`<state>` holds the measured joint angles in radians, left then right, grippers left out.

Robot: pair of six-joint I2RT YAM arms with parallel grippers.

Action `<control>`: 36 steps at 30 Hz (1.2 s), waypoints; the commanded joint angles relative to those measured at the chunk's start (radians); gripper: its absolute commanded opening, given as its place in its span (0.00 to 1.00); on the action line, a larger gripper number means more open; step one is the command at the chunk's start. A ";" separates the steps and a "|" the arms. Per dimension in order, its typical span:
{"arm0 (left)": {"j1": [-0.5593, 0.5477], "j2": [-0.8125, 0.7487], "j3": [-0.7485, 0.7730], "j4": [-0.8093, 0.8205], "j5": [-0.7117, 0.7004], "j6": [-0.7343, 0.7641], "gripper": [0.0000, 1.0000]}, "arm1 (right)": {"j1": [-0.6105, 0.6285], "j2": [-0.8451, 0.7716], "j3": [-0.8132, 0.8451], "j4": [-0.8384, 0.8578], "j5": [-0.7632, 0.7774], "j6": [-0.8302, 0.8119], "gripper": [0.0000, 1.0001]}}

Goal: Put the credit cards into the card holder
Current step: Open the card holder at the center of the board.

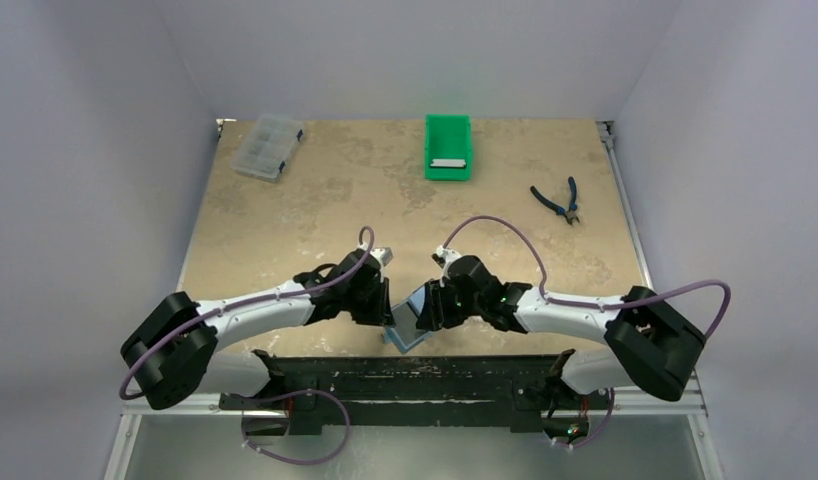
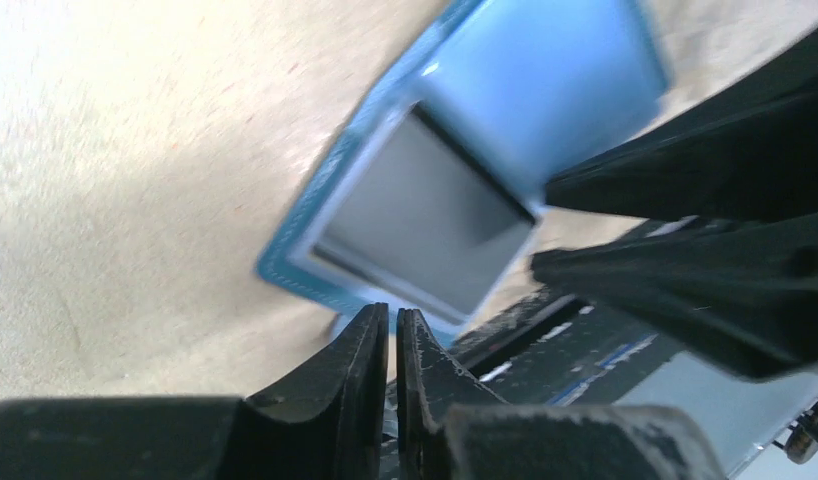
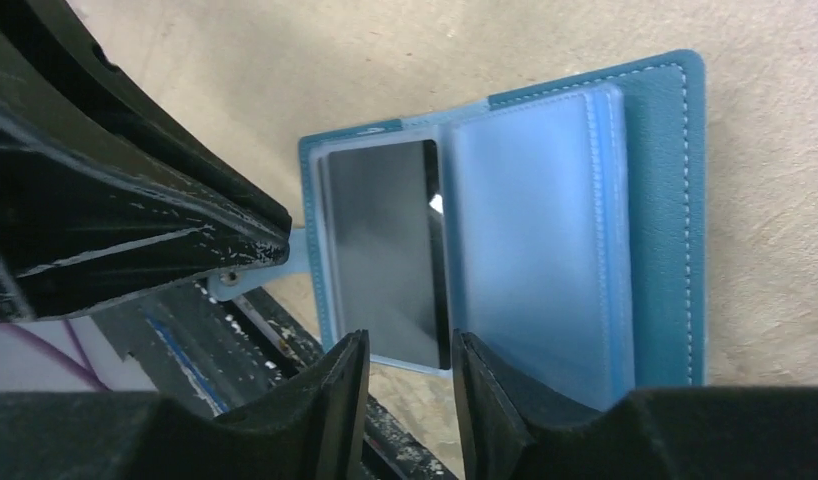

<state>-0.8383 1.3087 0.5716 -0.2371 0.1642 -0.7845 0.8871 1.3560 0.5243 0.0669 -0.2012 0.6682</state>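
The teal card holder (image 1: 409,326) lies open at the table's front edge, between my two grippers. One dark grey credit card (image 3: 385,250) sits in its left clear pocket (image 2: 425,215); the right pocket (image 3: 530,230) shows none. My right gripper (image 3: 408,345) stands open just short of that card's near edge, with nothing between its fingers. My left gripper (image 2: 393,312) is shut to a hairline gap, its tips at the card holder's (image 2: 545,80) snap-tab edge, with nothing visible between them. Another pale credit card (image 1: 449,162) lies in the green bin.
The green bin (image 1: 448,125) stands at the back centre. A clear compartment box (image 1: 268,147) is at the back left. Blue-handled pliers (image 1: 557,200) lie at the right. The black mounting rail (image 1: 405,375) runs right beside the card holder.
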 commanded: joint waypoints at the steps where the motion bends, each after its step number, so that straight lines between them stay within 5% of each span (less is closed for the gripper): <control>1: -0.001 -0.063 0.148 -0.014 0.022 0.051 0.15 | -0.006 -0.077 0.026 -0.013 -0.043 0.026 0.45; 6: -0.013 0.001 0.183 0.115 0.112 0.016 0.16 | -0.052 -0.133 0.030 -0.063 -0.037 0.031 0.44; 12: -0.035 0.143 0.154 0.239 0.107 -0.017 0.09 | -0.105 -0.115 0.011 -0.065 -0.031 0.026 0.16; 17: -0.040 0.225 0.094 0.334 0.099 -0.037 0.06 | -0.133 -0.086 -0.017 -0.036 -0.036 0.021 0.06; 30: -0.039 0.150 -0.009 0.258 0.046 -0.032 0.05 | -0.143 -0.040 0.010 -0.048 -0.096 0.002 0.03; 36: -0.039 0.136 0.040 0.205 0.037 -0.010 0.05 | -0.161 -0.064 0.019 -0.032 -0.115 0.007 0.11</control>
<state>-0.8730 1.4620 0.5774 0.0410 0.2340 -0.8257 0.7444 1.3167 0.5205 0.0238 -0.2882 0.6888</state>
